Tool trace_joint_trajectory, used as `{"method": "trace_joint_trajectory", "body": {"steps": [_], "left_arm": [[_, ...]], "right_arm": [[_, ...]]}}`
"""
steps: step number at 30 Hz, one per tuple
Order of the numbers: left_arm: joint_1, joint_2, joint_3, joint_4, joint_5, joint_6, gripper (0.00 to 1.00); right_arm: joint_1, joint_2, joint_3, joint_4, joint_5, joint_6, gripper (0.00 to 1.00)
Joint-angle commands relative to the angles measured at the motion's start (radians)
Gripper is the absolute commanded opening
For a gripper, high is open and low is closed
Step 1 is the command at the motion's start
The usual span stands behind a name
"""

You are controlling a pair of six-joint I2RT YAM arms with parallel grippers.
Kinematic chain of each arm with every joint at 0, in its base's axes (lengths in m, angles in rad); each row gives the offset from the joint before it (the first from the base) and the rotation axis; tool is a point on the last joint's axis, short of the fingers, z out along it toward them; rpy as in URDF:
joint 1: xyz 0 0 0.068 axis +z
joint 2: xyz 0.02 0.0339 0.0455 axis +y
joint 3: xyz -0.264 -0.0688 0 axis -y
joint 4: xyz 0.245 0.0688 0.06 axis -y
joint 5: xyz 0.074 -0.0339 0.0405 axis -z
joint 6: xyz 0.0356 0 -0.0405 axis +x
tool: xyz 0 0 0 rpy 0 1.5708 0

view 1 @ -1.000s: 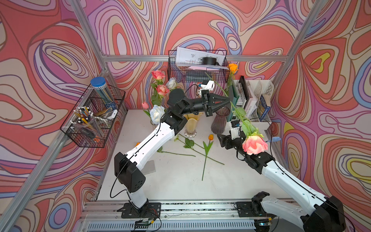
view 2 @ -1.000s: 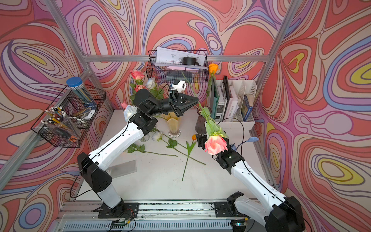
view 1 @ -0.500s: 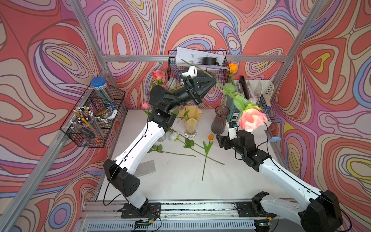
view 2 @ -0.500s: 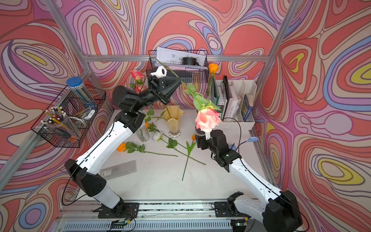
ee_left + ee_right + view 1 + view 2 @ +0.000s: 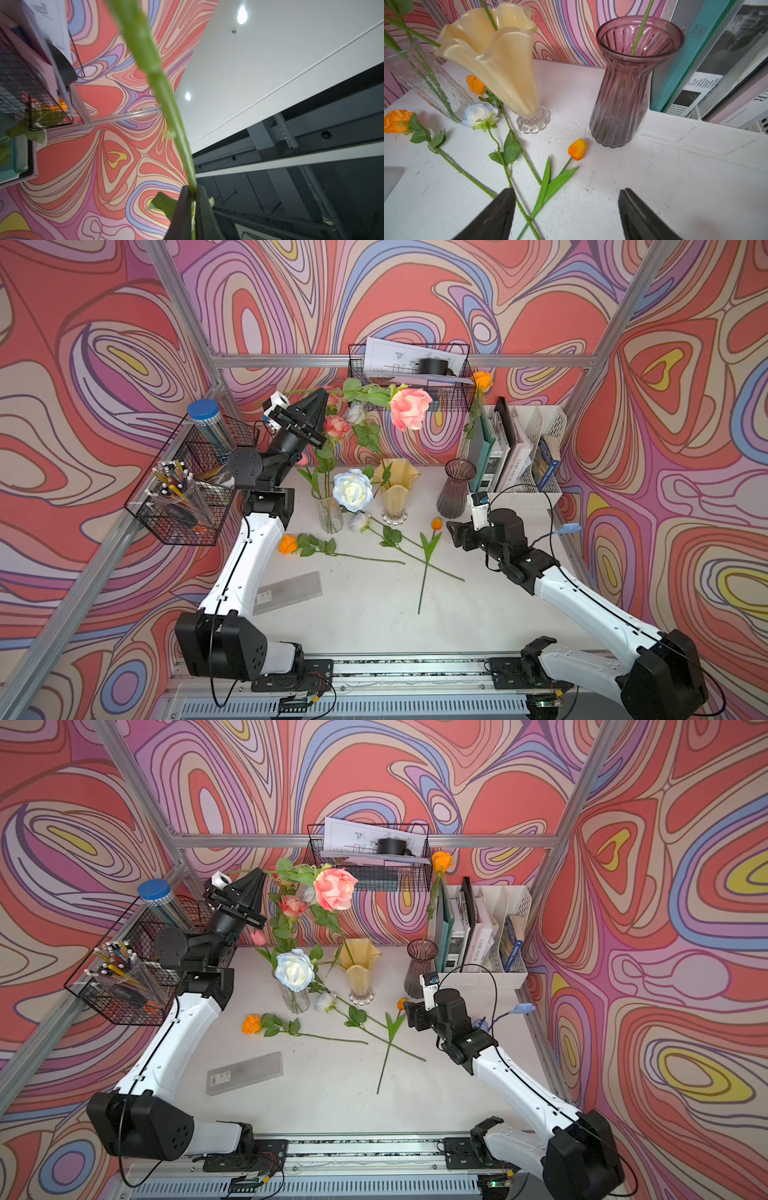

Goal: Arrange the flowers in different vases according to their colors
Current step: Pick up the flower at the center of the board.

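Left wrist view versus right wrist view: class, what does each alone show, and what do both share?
Left wrist only: the left gripper shut on a green stem, ceiling lights. Right wrist only: the open right gripper, cream vase, purple vase, orange tulip lying on the table. Both: the swirled wall.

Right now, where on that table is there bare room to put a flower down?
The front strip, between the grey plate, the tulip stem and the rail, is bare. So is the patch between that stem and the right arm. Crowded: around the yellow vase and the crossed stems.
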State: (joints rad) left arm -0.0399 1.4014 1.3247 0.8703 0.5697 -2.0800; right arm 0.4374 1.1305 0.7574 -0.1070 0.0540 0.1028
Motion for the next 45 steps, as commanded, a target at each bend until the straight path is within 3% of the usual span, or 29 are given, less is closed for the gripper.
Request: {"method": "trace_joint_trajectory", "body": {"steps": [1, 6, 10, 13, 18, 24, 27, 30, 37, 39, 42, 45], "left_arm": [[0.044, -0.002, -0.074, 0.186, -0.085, -0.324, 0.0], [0.05, 0.073, -0.017, 0.319, -0.113, -0.381, 0.0], [0.049, 0.066, 0.014, 0.317, -0.104, -0.367, 0.0], [0.049, 0.049, 0.009, 0.325, -0.108, -0.355, 0.0], [0.042, 0.048, 0.073, 0.33, -0.086, -0.306, 0.0], [-0.078, 0.092, 0.258, 0.299, 0.007, -0.21, 0.0], [-0.138, 0.095, 0.228, 0.319, -0.012, -0.212, 0.0], [-0.195, 0.099, 0.179, 0.396, -0.068, -0.229, 0.0], [-0.419, 0.149, 0.298, 0.404, -0.025, -0.135, 0.0], [-0.458, 0.154, 0.293, 0.405, 0.019, -0.117, 0.0], [-0.485, 0.139, 0.243, 0.433, 0.108, -0.142, 0.0], [-0.486, 0.052, 0.112, 0.399, 0.218, -0.122, 0.0]], "right_arm": [[-0.003, 0.005, 0.022, -0.009, -0.005, 0.012, 0.8], [-0.003, 0.021, 0.027, -0.014, -0.012, 0.015, 0.8], [-0.003, 0.028, 0.019, -0.005, -0.019, 0.028, 0.8], [-0.003, -0.004, 0.004, 0.042, -0.139, 0.039, 0.78], [-0.002, -0.093, -0.038, 0.301, -0.304, 0.176, 0.79], [0.009, -0.068, 0.075, 0.306, -0.329, 0.215, 0.78], [0.009, -0.056, 0.116, 0.239, -0.312, 0.192, 0.78], [0.017, -0.08, 0.109, 0.286, -0.391, 0.192, 0.78], [0.039, -0.084, 0.122, 0.435, -0.284, 0.123, 0.8], [0.037, -0.041, 0.218, 0.338, -0.175, 0.097, 0.8], [0.024, 0.032, 0.396, 0.152, -0.119, -0.039, 0.82], [0.002, 0.077, 0.53, 0.015, 0.005, -0.175, 0.82]]}}
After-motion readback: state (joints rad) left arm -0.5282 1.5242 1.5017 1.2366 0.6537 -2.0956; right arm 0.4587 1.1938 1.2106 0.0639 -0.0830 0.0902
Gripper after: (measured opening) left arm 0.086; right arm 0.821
